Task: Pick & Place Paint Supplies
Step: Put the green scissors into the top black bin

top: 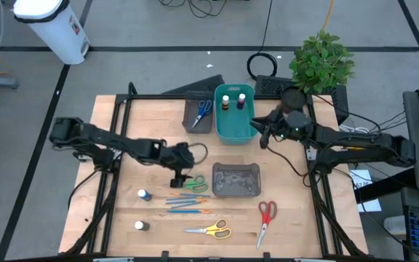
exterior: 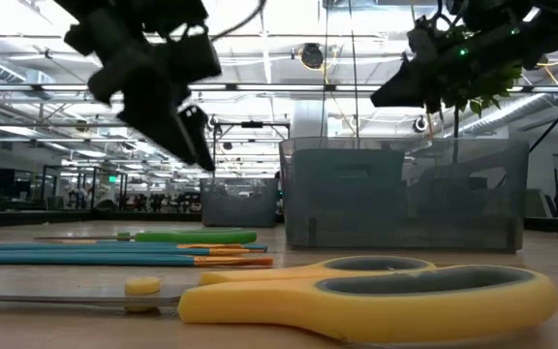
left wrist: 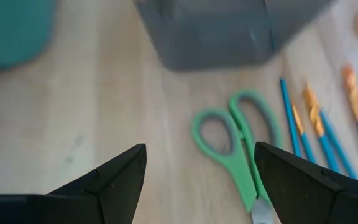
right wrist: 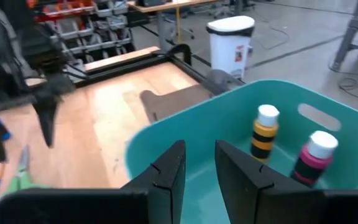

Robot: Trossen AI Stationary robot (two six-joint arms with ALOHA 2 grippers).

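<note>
Hovering over the green scissors point(left wrist: 244, 146), the left tool point(top: 178, 177) has its fingers spread apart and empty, the handles lying on the wooden surface point(top: 122, 138) just beside the blue-and-orange brushes point(top: 188, 202). The right tool point(right wrist: 199, 163) hangs at the rim of the teal bin point(top: 233, 128), fingers slightly apart, with two paint bottles point(right wrist: 265, 132) standing inside. Blue scissors point(top: 201, 110) lie in the far grey tray point(top: 189, 120); yellow scissors point(top: 211, 230) and red scissors point(top: 265, 216) lie on the surface's near part
</note>
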